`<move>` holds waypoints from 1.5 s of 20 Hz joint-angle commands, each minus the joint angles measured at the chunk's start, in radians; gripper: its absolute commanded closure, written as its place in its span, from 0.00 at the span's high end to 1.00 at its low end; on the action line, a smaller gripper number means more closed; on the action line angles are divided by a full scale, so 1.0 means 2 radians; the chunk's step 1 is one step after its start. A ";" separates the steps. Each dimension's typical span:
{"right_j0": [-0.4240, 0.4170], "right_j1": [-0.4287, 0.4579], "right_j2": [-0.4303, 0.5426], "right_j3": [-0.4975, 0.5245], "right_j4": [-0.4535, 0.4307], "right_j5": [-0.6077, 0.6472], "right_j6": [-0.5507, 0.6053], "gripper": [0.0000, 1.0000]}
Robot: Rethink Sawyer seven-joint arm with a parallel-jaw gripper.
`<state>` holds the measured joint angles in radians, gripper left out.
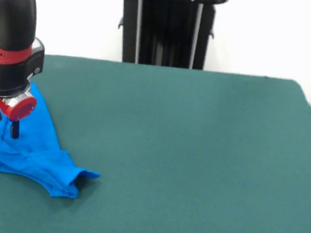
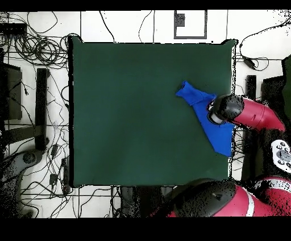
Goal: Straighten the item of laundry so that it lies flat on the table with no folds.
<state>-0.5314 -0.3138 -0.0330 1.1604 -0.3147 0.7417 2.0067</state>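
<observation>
The item of laundry (image 1: 37, 157) is a bright blue shirt, bunched into a folded, wrinkled strip near the table's left edge in the front view. One pointed corner sticks out to the right, and a sliver of white print shows at the picture's left edge. My gripper (image 1: 4, 123) hangs over the shirt's upper part, open, its two black fingers (image 1: 15, 129) apart with blue cloth showing between them. I cannot tell whether they touch the cloth. In the overhead view the shirt (image 2: 199, 105) runs diagonally along the right edge of the table (image 2: 131, 113), partly hidden under my arm's wrist (image 2: 223, 109).
The dark green table (image 1: 196, 154) stretches wide to the right of the shirt in the front view. A black stand (image 1: 167, 29) rises behind the far edge. Cables and equipment (image 2: 34, 68) lie on the floor around the table in the overhead view.
</observation>
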 commanded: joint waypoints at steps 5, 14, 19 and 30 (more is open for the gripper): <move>0.037 0.005 0.011 0.036 0.007 -0.013 0.057 1.00; 0.058 0.016 -0.016 0.011 -0.004 0.000 0.063 1.00; 0.081 0.022 -0.048 -0.005 -0.016 0.002 0.076 1.00; 0.127 0.039 -0.112 -0.045 -0.025 -0.023 0.116 1.00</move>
<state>-0.3517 -0.2956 -0.2251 1.1120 -0.3359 0.7417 2.0067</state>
